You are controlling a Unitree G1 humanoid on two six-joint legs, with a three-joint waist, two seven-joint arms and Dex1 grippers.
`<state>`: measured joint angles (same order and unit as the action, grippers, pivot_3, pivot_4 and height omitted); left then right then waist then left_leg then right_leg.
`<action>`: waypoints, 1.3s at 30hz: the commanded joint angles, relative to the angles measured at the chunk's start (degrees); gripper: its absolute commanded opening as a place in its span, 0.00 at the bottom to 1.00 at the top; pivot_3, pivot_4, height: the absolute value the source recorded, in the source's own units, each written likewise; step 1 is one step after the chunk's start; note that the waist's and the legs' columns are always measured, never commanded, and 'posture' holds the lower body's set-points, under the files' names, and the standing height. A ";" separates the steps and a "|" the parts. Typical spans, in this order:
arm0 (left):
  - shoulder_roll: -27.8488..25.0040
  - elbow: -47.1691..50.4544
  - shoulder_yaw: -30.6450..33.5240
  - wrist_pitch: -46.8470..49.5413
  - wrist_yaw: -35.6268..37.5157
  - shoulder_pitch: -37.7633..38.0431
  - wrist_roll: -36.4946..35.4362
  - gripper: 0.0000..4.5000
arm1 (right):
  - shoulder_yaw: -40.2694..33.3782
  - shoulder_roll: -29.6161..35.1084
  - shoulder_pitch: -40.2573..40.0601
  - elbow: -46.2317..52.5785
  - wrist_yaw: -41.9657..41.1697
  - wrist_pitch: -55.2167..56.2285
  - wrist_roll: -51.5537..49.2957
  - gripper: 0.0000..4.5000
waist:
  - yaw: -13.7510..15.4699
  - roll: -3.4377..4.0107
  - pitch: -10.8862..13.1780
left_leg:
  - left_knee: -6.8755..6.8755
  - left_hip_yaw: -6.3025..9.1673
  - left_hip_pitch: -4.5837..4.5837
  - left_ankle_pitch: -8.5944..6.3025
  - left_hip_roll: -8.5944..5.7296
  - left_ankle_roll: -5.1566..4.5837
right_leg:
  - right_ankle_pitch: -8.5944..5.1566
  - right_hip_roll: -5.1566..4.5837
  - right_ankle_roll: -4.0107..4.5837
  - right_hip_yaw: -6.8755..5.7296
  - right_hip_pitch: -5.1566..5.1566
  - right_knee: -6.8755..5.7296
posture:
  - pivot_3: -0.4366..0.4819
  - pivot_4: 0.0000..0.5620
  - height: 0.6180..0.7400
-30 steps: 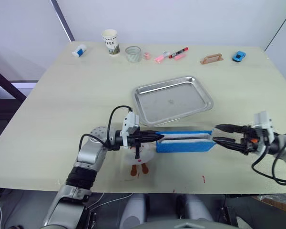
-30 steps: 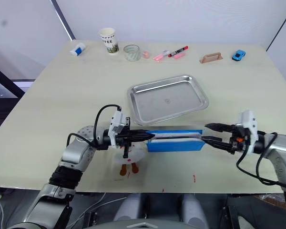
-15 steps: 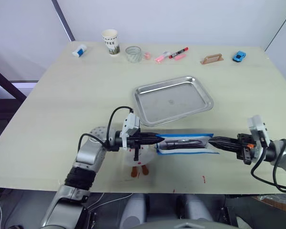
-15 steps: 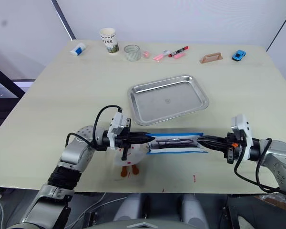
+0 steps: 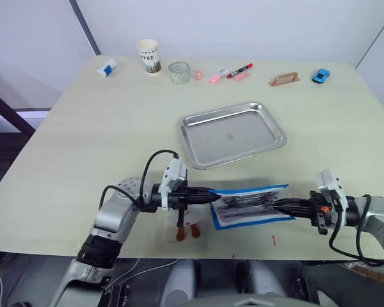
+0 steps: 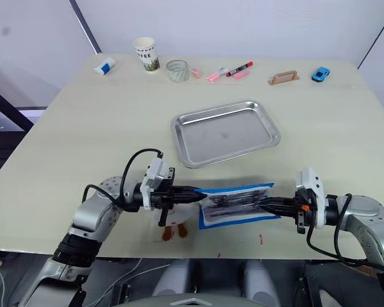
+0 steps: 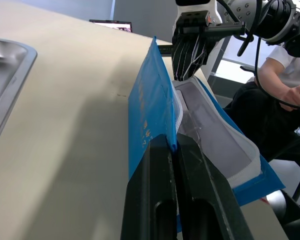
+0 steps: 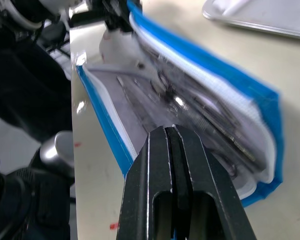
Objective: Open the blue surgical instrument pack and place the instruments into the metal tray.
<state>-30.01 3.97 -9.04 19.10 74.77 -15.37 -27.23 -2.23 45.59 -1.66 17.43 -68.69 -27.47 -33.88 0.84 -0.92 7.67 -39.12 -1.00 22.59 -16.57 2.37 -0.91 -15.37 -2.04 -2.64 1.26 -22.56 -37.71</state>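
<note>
While both arms reach in low over the near edge of the table, the blue surgical instrument pack (image 5: 251, 203) lies spread open between them, its whitish lining up. The left gripper (image 5: 207, 193) is pinched closed on one end of the pack. The right gripper (image 5: 280, 205) is pressed closed against the opposite end; whether it grips a flap is unclear. The instruments (image 5: 246, 201), thin dark metal pieces, sit in the lining between the two sets of fingertips. The metal tray (image 5: 233, 133) sits beyond both grippers, empty. Judging by its sagging flaps, the pack looks soft and floppy. The instruments seem rigid, light, and probably slippery; their ring handles likely offer the best hold.
</note>
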 commanded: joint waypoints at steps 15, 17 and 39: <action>2.17 -10.71 0.95 -5.22 -5.79 -6.96 5.23 0.00 | 7.24 -1.02 -1.23 -5.76 -0.89 10.59 11.13 0.01 | -0.01 -0.02 -0.01 | -0.02 -0.01 0.00 0.00 -0.01 0.00 | 0.00 0.01 0.00 -0.02 0.01 0.01 | 0.48 0.27 1.00; 2.80 -12.67 0.43 -6.73 -7.16 -8.15 7.25 0.00 | 7.54 -1.22 -1.22 -6.15 -0.90 11.05 11.55 0.01 | 0.01 -0.03 -0.01 | -0.02 -0.01 0.00 0.00 -0.01 0.00 | 0.00 0.02 0.00 -0.02 0.01 0.00 | 0.48 0.27 1.00; 2.04 -15.02 -6.44 -19.48 -12.95 -7.87 22.38 0.00 | 8.74 -1.80 -0.64 -6.04 -0.47 12.09 12.37 0.01 | 0.04 -0.06 -0.06 | -0.02 -0.03 -0.09 0.00 -0.01 0.00 | 0.00 0.02 0.00 -0.04 0.12 0.00 | 0.48 0.27 1.00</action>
<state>-27.40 -10.33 -13.88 0.20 61.70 -23.94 -6.84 5.85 43.87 -2.08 11.20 -69.28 -15.40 -21.95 0.88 -0.99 7.62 -39.14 -1.03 22.49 -16.57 2.36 -0.91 -15.37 -2.02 -2.64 1.23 -22.45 -37.71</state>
